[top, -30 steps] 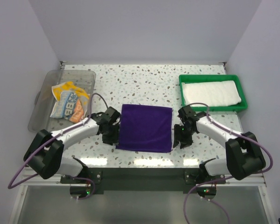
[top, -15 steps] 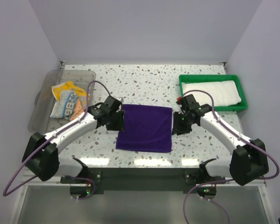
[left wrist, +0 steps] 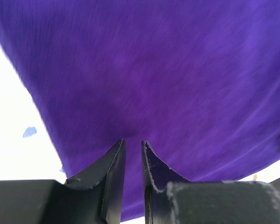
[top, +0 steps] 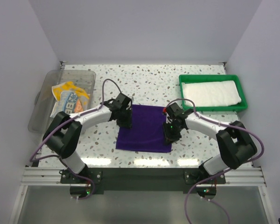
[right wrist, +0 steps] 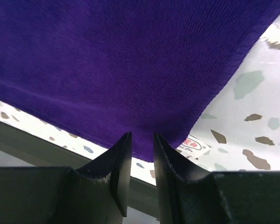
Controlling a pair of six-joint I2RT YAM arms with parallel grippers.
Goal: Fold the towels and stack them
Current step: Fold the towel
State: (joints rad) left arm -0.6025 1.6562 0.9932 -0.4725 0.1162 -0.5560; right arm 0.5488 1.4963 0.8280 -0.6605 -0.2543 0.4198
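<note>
Two narrow-jawed tools, left gripper (top: pixel 125 122) and right gripper (top: pixel 170 136), at opposite side edges of purple towel (top: pixel 144 133), flat at frame centre; cannot tell whether cloth pinched. Farther, upper left: lettered towel (top: pixel 68 103) in clear bin (top: pixel 45 82). Upper right: white towel (top: pixel 210 93) in green tray (top: pixel 213 77).

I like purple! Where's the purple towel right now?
From above, the purple towel lies on the table near its front edge, between the left tool and right tool; clear bin far left, green tray far right.

Top camera looks down; both wrist cameras stare closely at the purple towel (top: pixel 144 134)
</note>
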